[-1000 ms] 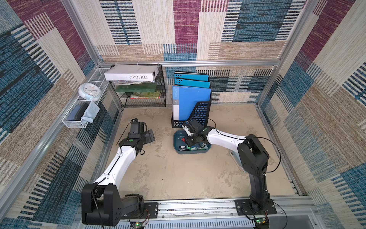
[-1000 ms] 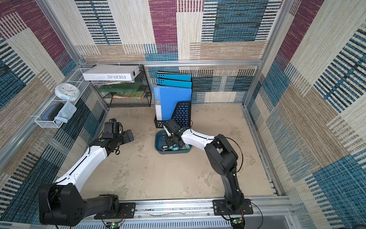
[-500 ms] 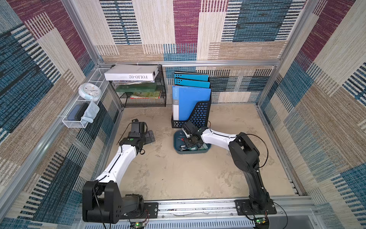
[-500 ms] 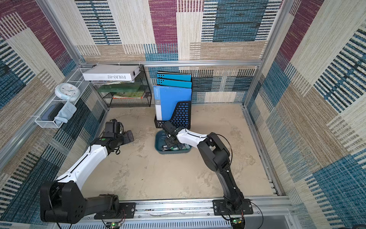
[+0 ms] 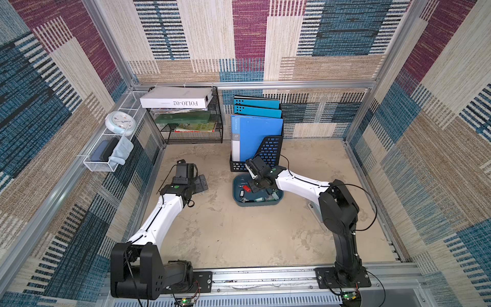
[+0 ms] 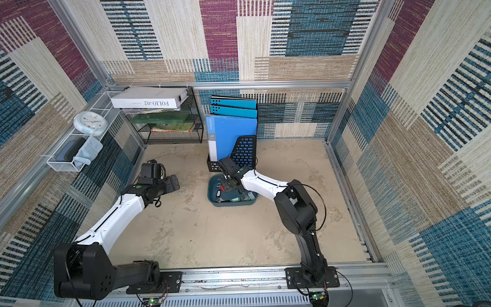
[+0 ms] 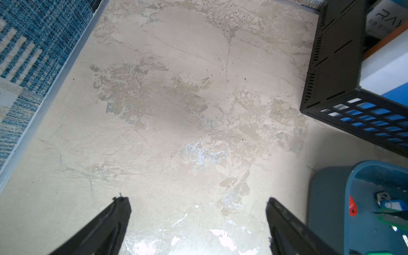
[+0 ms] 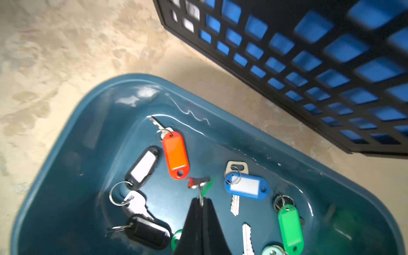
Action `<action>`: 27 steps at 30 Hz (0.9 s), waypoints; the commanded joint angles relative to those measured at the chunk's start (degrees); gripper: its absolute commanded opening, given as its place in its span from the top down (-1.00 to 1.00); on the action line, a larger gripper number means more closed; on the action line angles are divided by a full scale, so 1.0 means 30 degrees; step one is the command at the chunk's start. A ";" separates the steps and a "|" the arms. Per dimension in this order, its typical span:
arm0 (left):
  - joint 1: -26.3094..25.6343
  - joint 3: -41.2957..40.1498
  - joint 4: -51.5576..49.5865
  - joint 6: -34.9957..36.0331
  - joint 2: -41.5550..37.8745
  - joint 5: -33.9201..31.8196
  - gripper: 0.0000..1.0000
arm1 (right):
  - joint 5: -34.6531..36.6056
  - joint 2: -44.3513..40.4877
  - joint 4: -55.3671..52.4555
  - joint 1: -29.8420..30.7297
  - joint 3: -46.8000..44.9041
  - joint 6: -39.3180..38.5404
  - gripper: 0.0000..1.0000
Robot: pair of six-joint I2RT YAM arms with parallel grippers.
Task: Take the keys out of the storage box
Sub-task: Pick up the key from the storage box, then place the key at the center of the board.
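The storage box is a dark teal tray on the floor, seen in both top views in front of the file holder. Several keys lie in it, among them ones with a red tag, a blue tag, a green tag and a black tag. My right gripper reaches down into the box and is shut on the ring of a small key with a green tag. My left gripper hovers open over bare floor left of the box.
A black perforated file holder with blue folders stands right behind the box. A black wire rack with a white case sits at the back left. A white wall basket hangs on the left wall.
My right gripper has closed its jaws on the green-tagged key's ring inside the box, and its arm has lifted slightly. The left arm has barely moved.
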 commanded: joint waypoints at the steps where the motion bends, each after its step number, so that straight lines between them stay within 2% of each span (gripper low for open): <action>1: 0.0013 0.0126 -0.0104 0.0130 -0.0110 -0.0156 -0.98 | -0.0445 -0.0574 0.0293 0.0002 -0.0296 -0.0181 1.00; 10: 0.0012 0.0149 -0.0220 0.0021 -0.0157 -0.0255 -0.98 | -0.2570 -0.5182 0.3865 0.0777 -0.4256 -0.1716 1.00; 19: 0.0013 0.0096 -0.0218 -0.0089 -0.0362 -0.0122 -0.99 | -0.5545 -1.0185 0.6416 0.2956 -0.8962 -0.3022 1.00; 23: 0.0012 0.0120 -0.0250 -0.0162 -0.0361 -0.0095 -0.98 | -0.7139 -1.0566 0.6933 0.4004 -1.0293 -0.2808 1.00; 27: 0.0012 0.0127 -0.0293 -0.0222 -0.0352 -0.0058 -0.98 | -0.7935 -0.9772 0.7567 0.5244 -1.1176 -0.2516 1.00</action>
